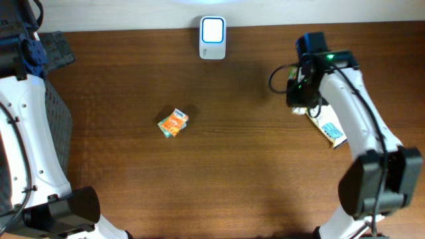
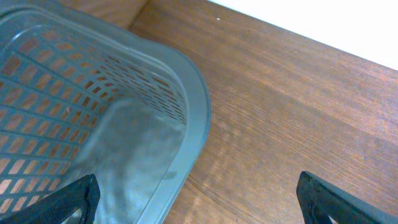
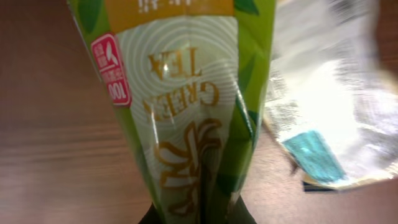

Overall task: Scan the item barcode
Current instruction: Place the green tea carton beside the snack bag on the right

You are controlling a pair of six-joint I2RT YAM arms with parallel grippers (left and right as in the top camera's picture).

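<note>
Right gripper (image 3: 196, 218) clamping the green tea pouch (image 3: 186, 106), scanner (image 1: 212, 30) lying left and further back.
I'm seeing the pouch's long axis running straight out from the fingers. Right arm is sitting nearer; left gripper (image 2: 199, 205) is hanging wide open over the basket (image 2: 194, 118). Only overhead is showing the scanner; right wrist alone is showing the pouch print, no barcode.

Bench (image 1: 239, 179): dark brown wood, grain running left-right, a few soft glare patches mid-surface. Pale white strip (image 1: 119, 14) along its far edge, wall or backing, can't tell which. Grey slotted basket (image 2: 93, 81) on my left end. Light is even, shadows soft.
</note>
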